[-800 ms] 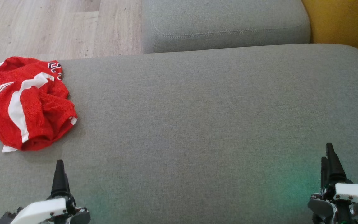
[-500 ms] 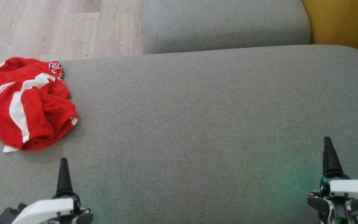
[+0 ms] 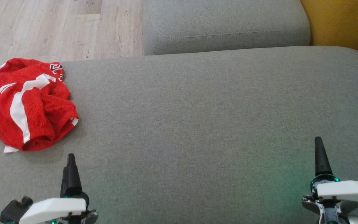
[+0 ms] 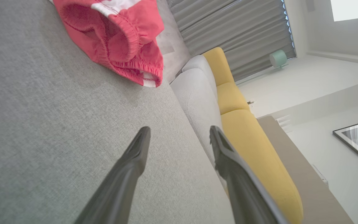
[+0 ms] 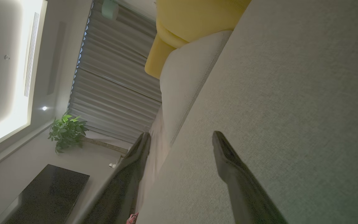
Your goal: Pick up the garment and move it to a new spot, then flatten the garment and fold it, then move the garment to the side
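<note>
The garment (image 3: pixel 29 104) is a red mesh piece with white stripes, crumpled in a heap at the far left of the grey cushion (image 3: pixel 197 118). In the left wrist view the garment (image 4: pixel 117 37) lies ahead of my fingers, its elastic hem facing me. My left gripper (image 3: pixel 68 169) hovers near the cushion's front edge, just below and right of the heap, apart from it, open with nothing between its fingers (image 4: pixel 135 155). At the lower right my right gripper (image 3: pixel 320 155) stands open and empty above bare cushion; the right wrist view shows its fingers (image 5: pixel 228 161) spread.
A second grey cushion (image 3: pixel 225 25) lies beyond the first, with a yellow one (image 3: pixel 343 21) at the far right. Wooden floor (image 3: pixel 42 28) shows at the upper left, past the garment. The cushion's left edge runs under the heap.
My left gripper has shifted a little right and turned, so both its fingers now show. My right gripper has slid left. The garment has not moved.
</note>
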Motion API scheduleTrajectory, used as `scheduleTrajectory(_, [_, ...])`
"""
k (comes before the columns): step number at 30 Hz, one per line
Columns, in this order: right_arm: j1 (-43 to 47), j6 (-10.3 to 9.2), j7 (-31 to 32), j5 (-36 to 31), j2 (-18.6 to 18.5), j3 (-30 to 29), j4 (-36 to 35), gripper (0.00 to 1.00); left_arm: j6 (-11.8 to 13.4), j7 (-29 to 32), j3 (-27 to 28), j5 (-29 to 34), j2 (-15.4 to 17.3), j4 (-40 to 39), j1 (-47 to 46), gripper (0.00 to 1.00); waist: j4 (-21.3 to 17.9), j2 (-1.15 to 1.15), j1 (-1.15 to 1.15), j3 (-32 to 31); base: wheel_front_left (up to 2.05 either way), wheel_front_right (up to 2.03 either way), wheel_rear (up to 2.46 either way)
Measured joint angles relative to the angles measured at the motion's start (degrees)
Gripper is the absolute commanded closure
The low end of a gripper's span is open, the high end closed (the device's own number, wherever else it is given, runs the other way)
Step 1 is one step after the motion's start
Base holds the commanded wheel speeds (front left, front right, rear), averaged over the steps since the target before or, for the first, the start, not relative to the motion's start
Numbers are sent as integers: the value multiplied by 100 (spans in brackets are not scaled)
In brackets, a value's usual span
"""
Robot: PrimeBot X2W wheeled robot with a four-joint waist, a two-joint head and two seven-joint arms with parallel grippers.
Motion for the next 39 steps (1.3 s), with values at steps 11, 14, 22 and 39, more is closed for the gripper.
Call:
scheduleTrajectory(11, [91,0,-177,-975,0,157,-122,0,0,-177,-174,1067,0,-90,92,0,28,0,1,-9,0,0,0])
scheduleTrajectory(14, [91,1,-227,-1241,0,232,-146,0,0,-229,-187,1355,1,-90,142,0,38,0,1,-13,0,0,0])
scheduleTrajectory(22, [93,1,-380,-1925,-1,289,-203,0,49,-380,-305,2090,2,-73,219,0,66,0,1,-25,0,0,0])
scheduleTrajectory(39, [105,1,-646,-3217,-2,434,-157,0,231,-650,-381,3292,5,-3,254,0,119,0,0,-52,0,0,0])
